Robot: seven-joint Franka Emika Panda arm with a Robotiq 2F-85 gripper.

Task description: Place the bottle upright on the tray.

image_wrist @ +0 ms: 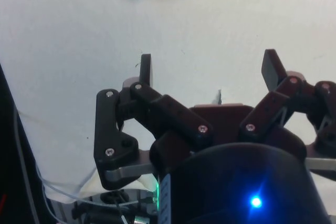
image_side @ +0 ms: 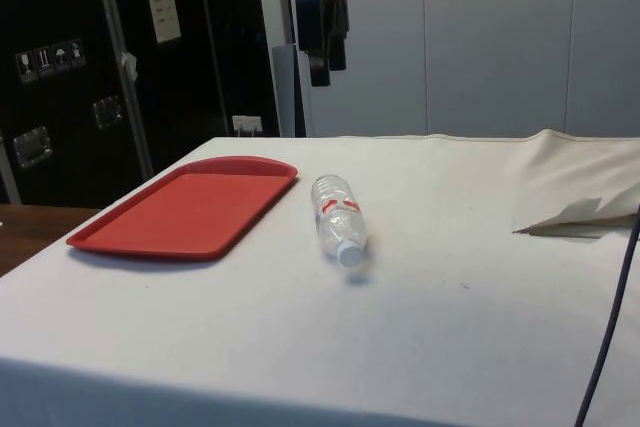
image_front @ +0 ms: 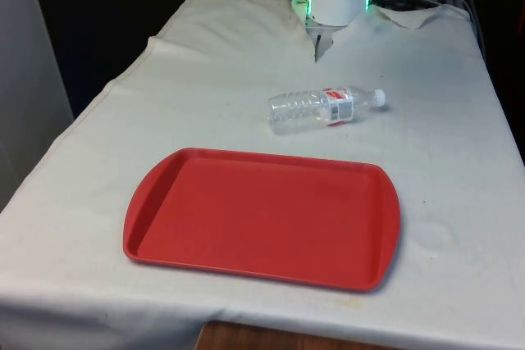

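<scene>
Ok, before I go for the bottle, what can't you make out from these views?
- Bottle label text: too small in the front and side views.
- Bottle's base end: cut off by the wrist picture's edge.
- Gripper: upper part cut off in the side view.
- Tray: nothing hidden.

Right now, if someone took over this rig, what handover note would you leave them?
Gripper: open, holding nothing, raised above the cloth and apart from the bottle.
Bottle: clear plastic with a white cap and a red-and-white label, lying on its side on the white cloth, just beyond the tray's far edge, not touching it. Its cap points to the front view's right.
Tray: red, flat on the cloth, nothing on it.
Done: nothing yet; the bottle is not gripped.
Left: come down on the bottle, grip it, stand it upright on the tray, release.
</scene>
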